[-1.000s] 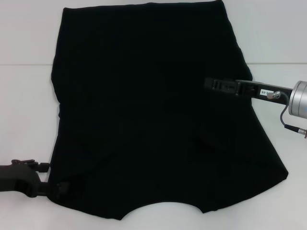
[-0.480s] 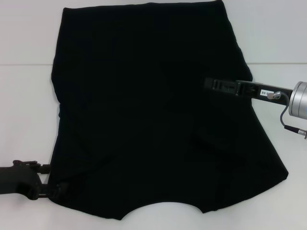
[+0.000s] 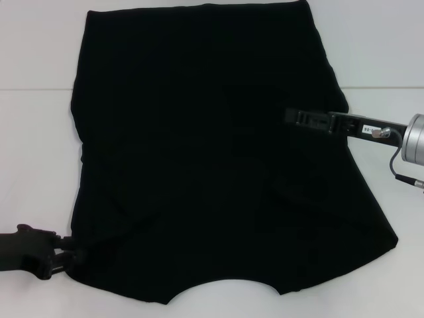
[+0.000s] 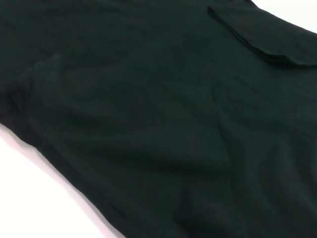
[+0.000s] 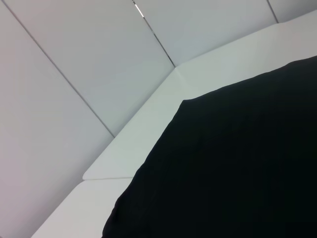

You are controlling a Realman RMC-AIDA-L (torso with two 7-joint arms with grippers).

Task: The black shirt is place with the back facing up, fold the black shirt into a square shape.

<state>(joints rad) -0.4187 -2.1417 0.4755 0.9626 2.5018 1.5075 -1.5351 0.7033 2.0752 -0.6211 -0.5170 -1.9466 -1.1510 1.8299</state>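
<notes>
While the plain black fabric T-shirt (image 3: 212,152) lies flat on the white desk (image 3: 33,152), the left gripper (image 3: 69,257) at its near-left corner, grip unclear, should pinch 1 layer; the right gripper (image 3: 291,116) hovers above, also unclear.

Black shirt (image 3: 212,152) ending just above the bottom edge of the head view, neckline curve fully in frame. Sleeves folded in, edges lost black on black. Left tool (image 3: 68,257) at the near left corner of the shirt, fingertips merging with the dark fabric, grip impossible to judge; arm cut off by the left edge. Right tool (image 3: 291,116) over the shirt's right side, tip dark against dark cloth, jaw gap unreadable, arm cropped at the right edge. Left wrist view filled by fabric, own fingers out of sight. Right wrist view showing a shirt corner, tabletop and grey wall panels, own fingers unseen too.
</notes>
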